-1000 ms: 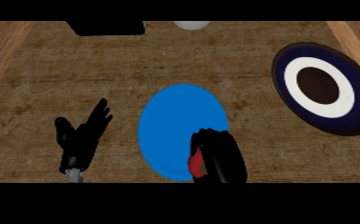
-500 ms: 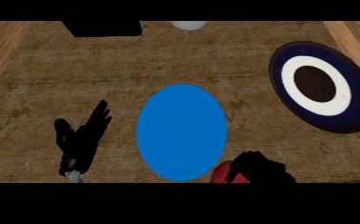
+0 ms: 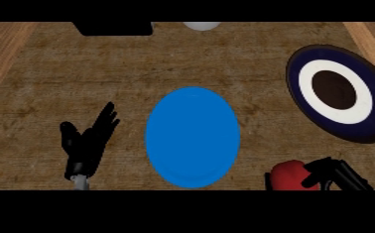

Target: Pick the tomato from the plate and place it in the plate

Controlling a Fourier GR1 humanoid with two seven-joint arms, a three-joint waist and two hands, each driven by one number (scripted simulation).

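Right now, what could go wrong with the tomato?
The tomato sits at the view's bottom edge, only partly wrapped by the right hand, so it might slip. The ringed plate lies close by, so a short carry follows. Its dark centre is small, so the tomato could roll off.

Brown wood-grain counter (image 3: 88, 88), mottled texture, lighter wooden strips running along its left and right edges. Blue plate (image 3: 193, 137) lies flat near the middle, toward the near side, nothing on it. Second plate (image 3: 336, 92) at the right: dark navy rim, white ring, dark brown centre, well apart from the blue one. Along the far edge, a black block (image 3: 115, 28) left of centre, cut off by the view; just right of it a small pale rounded object (image 3: 202, 26), also partly cut off.
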